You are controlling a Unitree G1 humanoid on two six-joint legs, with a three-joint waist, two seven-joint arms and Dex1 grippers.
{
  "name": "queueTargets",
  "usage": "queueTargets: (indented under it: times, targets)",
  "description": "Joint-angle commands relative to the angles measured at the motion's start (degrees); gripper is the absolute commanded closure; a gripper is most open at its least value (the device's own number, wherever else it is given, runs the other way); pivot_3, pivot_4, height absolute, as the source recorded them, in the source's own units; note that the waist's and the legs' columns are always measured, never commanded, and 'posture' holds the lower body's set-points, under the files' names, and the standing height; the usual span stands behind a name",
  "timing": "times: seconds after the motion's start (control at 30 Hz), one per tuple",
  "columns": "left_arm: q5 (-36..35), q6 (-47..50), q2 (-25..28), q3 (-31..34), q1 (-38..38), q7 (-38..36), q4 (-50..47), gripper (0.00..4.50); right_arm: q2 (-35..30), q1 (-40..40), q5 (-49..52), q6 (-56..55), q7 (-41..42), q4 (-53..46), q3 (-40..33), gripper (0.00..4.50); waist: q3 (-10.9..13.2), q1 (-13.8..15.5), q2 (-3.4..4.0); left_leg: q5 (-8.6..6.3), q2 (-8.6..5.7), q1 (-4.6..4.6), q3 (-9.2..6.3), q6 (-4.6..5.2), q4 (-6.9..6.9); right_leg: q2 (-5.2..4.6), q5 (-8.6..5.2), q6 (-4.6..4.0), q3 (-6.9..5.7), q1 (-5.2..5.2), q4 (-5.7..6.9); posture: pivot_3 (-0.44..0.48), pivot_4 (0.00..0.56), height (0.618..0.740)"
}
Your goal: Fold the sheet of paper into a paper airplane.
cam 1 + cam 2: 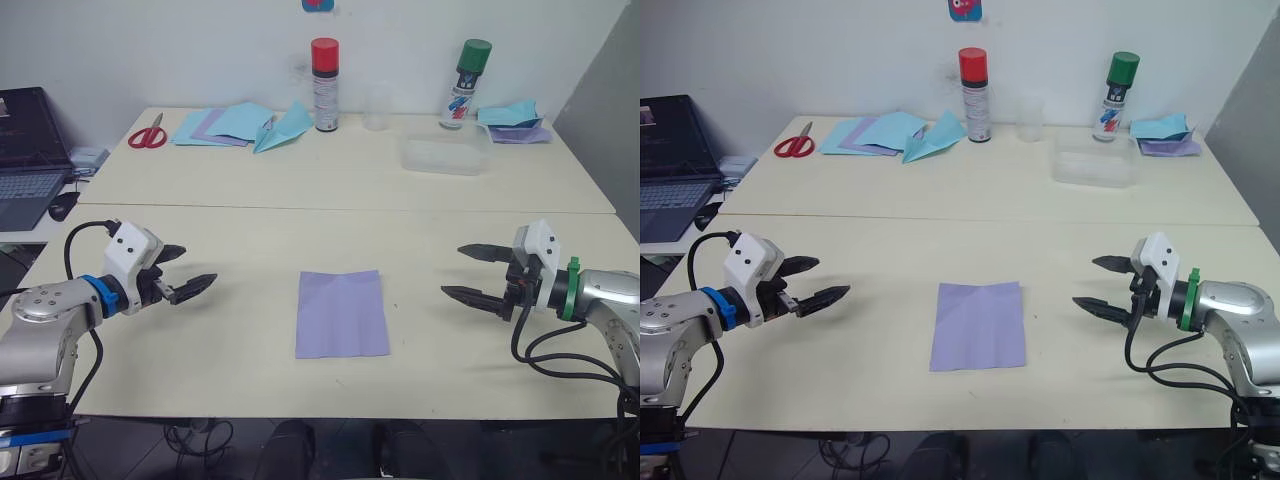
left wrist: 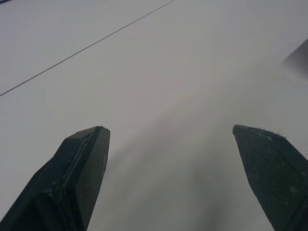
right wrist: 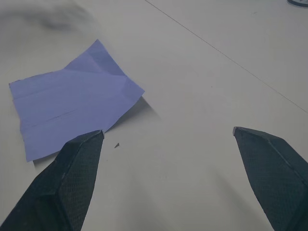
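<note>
My left claw [image 1: 188, 272] and right claw [image 1: 472, 272] hung wide and empty, the paper [image 1: 341, 313] flat on the worktop [image 1: 250, 230] between them, well apart, unfolded, reachable by either.

The sheet of paper [image 1: 341, 313] lies flat on the near desk [image 1: 250, 240], midway between the left pincer [image 1: 187, 271] and the right pincer [image 1: 470, 272], well apart from both. Behind, on the far desk [image 1: 340, 170], stand two spray cans [image 1: 325, 71], with scissors [image 1: 148, 134] at the far left.
</note>
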Motion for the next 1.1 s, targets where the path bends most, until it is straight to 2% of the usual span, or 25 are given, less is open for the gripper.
queueTargets:
  times: [0.03,0.23,0.47,0.8,0.83,0.87,0.93,1.1]
  targets:
    - [-0.8,-0.7,0.3,1.2,-1.4,0.3,0.0,0.01,-0.7,-1.0,0.1,-0.5,-0.1,-1.0,-0.4,0.0,0.0,0.0,0.0,0.0,0.0,0.0,0.0,0.0,0.0,0.0,0.0,0.0,0.0,0.0,0.0,0.0,0.15,0.74]
    - [-6.8,4.1,-0.5,3.9,-2.5,-1.4,-0.7,0.01,-0.7,-0.9,-0.6,-1.0,-0.6,-0.5,-0.5,0.0,0.0,0.0,0.0,0.0,0.0,0.0,0.01,0.0,0.0,0.0,0.0,0.0,0.0,0.01,0.0,0.0,0.15,0.74]
    - [-7.9,4.5,0.9,4.0,-2.3,-2.4,-1.9,0.01,-0.7,-1.2,-0.7,-1.3,-0.4,-0.2,-0.2,0.0,0.0,0.0,0.0,0.0,0.0,0.0,-0.01,0.0,0.0,0.01,0.0,0.0,-0.01,0.0,0.02,0.0,0.15,0.74]
    - [-13.4,11.5,0.5,2.4,-1.6,-3.2,-12.6,0.01,-0.7,-2.3,-0.6,-1.3,0.3,-0.2,0.9,0.0,0.0,0.0,0.0,0.0,0.01,0.0,0.0,0.0,0.01,0.02,0.0,0.0,0.01,0.0,0.02,0.0,0.15,0.74]
    - [-14.3,12.6,0.0,1.5,-2.1,-3.1,-14.2,0.39,-0.5,-2.5,-0.8,-1.5,0.3,0.0,1.2,0.0,0.0,0.0,0.0,0.0,0.01,0.0,0.0,0.0,0.01,0.02,0.0,0.0,0.01,0.0,0.02,0.0,0.15,0.74]
    - [-15.4,13.8,-0.3,0.8,-2.6,-3.1,-15.8,0.54,-0.3,-2.7,-0.9,-1.6,0.2,0.1,1.5,0.0,0.0,0.0,0.0,0.0,0.01,0.0,0.0,0.0,0.02,0.02,0.0,0.0,0.01,0.01,0.02,0.0,0.15,0.74]
    - [-17.3,15.7,-0.7,-0.3,-3.1,-3.4,-18.5,1.13,-0.1,-3.0,-1.2,-1.8,-0.1,0.2,2.1,0.0,0.0,0.0,0.0,0.0,0.0,0.0,0.0,0.0,0.04,0.02,0.0,0.0,0.01,0.03,0.02,0.0,0.15,0.74]
    - [-16.9,15.2,-3.7,-5.4,-4.1,-1.9,-21.4,2.71,1.3,-4.1,-2.5,-2.4,-0.8,0.7,4.2,0.0,0.0,0.0,0.0,0.0,-0.01,0.03,0.03,0.0,0.05,0.06,0.0,0.02,0.05,0.03,0.05,0.0,0.15,0.74]
